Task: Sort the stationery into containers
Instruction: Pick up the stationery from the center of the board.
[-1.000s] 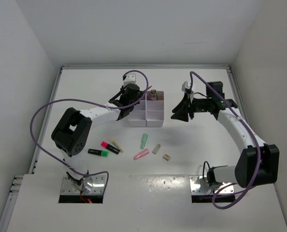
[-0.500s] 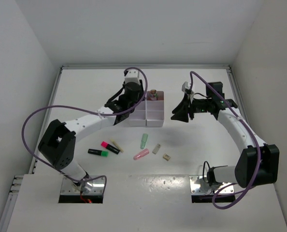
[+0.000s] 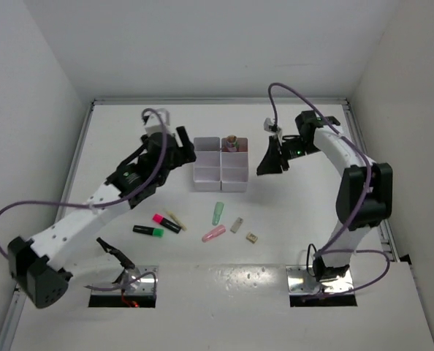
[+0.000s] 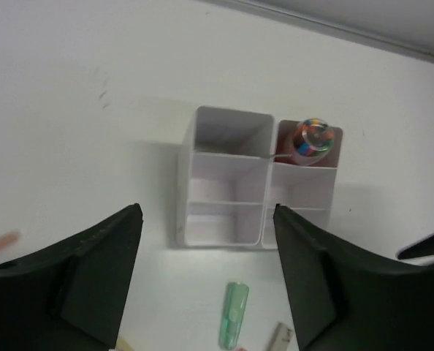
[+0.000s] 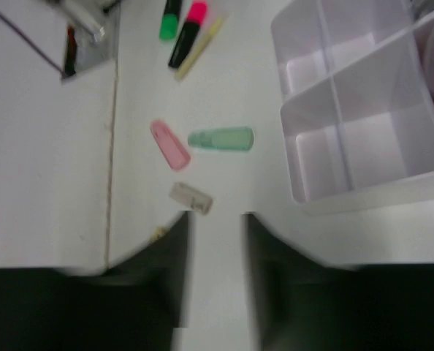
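The white six-compartment container point(image 3: 231, 187) stands mid-table, with a colourful round-topped item point(image 3: 231, 141) in its far right cell. My left gripper point(image 3: 185, 150) hovers just left of the container, open and empty; its wrist view shows the container point(image 4: 185, 183) and a green piece point(image 4: 235, 314) beyond the wide jaws. My right gripper point(image 3: 264, 170) hangs right of the container, open and empty. Loose stationery lies nearer: green piece point(image 3: 218, 213), pink piece point(image 3: 213, 233), tan eraser point(image 3: 237, 225), tiny eraser point(image 3: 252, 237), pink highlighter point(image 3: 166, 222), green highlighter point(image 3: 148, 231), tan stick point(image 3: 177, 220).
White walls close in the table at the back and both sides. The two arm bases and their purple cables sit at the near edge. The right wrist view shows the container point(image 5: 334, 95), green piece point(image 5: 221, 139), pink piece point(image 5: 169, 144) and tan eraser point(image 5: 191, 197).
The left arm has drawn back leftward from over the container and its jaws have spread wide. The right arm has swung its elbow back; its gripper stays right of the container.
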Tool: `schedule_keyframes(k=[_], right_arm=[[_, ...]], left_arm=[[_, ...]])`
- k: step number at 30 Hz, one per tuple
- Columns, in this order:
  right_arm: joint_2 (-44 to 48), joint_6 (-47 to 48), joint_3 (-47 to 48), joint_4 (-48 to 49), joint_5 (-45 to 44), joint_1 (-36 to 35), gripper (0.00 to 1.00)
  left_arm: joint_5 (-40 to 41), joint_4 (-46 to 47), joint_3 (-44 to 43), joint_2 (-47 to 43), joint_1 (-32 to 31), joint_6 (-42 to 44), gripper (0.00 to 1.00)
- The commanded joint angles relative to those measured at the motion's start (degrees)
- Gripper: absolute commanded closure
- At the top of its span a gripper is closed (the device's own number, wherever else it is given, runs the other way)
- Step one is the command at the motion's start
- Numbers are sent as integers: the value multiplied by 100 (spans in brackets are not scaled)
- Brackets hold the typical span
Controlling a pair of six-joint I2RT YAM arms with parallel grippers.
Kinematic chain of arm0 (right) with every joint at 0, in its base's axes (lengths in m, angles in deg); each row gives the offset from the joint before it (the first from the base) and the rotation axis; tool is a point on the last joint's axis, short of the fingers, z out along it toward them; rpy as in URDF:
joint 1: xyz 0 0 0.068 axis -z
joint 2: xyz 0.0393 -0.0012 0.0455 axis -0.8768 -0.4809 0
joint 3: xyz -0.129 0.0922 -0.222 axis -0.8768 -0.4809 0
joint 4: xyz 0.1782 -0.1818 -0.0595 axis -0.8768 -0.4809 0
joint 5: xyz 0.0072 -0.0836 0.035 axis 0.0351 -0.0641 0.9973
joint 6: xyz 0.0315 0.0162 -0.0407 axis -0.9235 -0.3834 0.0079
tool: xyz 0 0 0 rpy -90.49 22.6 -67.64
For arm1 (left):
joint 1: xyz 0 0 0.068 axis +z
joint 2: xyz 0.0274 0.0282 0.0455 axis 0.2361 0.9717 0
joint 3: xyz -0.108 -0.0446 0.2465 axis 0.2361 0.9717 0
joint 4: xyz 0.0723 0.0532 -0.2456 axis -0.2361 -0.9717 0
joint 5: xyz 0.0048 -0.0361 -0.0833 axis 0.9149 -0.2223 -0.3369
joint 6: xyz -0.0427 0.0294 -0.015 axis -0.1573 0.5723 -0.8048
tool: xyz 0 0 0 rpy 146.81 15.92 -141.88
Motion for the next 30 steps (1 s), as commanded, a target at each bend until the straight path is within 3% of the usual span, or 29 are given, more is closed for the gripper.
schedule_keyframes(k=[1, 2, 3, 4, 7, 10, 12, 14, 15, 19, 22, 23, 24, 26, 30], right_arm=[[-312, 2547, -34, -2172, 0, -92, 57], [-102, 3935, -376, -2120, -262, -92, 29], [179, 4166, -1206, -1780, -343, -92, 8], [808, 4230, -1589, -776, -466, -92, 0], [1603, 4230, -2645, 809, -1203, -373, 0], [1948, 4230, -2823, 1246, -1547, -777, 8], [1703, 4230, -2551, 1194, -1601, -1162, 46], [1466, 4230, -2402, 1142, -1741, -1401, 76], [1369, 4143, -2401, 1237, -1793, -1645, 77], [1166, 3765, -2839, 2097, -2293, -2226, 77], [894, 3694, -2788, 2319, -2733, -2630, 75], [815, 3694, -2788, 2371, -2856, -2719, 74], [666, 3694, -2727, 2432, -3075, -2807, 70], [612, 3694, -2726, 2547, -3278, -3027, 65], [270, 3694, -2595, 2670, -3656, -3221, 55]], left_arm=[[51, -1287, 483, -963, 538, -738, 19], [-11, -1367, 589, -1124, 688, -791, 15], [-194, -1368, 746, -1256, 829, -705, 12], [-196, -1524, 800, -1344, 1083, -634, 12], [-503, -1596, 871, -1398, 1505, -274, 10], [-811, -1596, 924, -1398, 1779, 16, 10], [-873, -1386, 985, -1336, 1833, 254, 10], [-873, -1290, 1125, -1336, 1999, 377, 15], [-873, -1228, 1126, -1336, 2052, 490, 18], [-742, -1227, 1231, -1459, 2219, 623, 71], [-741, -1008, 1293, -1679, 2219, 623, 71], [-741, -1008, 1293, -1757, 2271, 623, 55], [-689, -1008, 1293, -1810, 2272, 623, 45], [-688, -1008, 1346, -1863, 2272, 623, 33], [-636, -1008, 1346, -1987, 2272, 623, 31]])
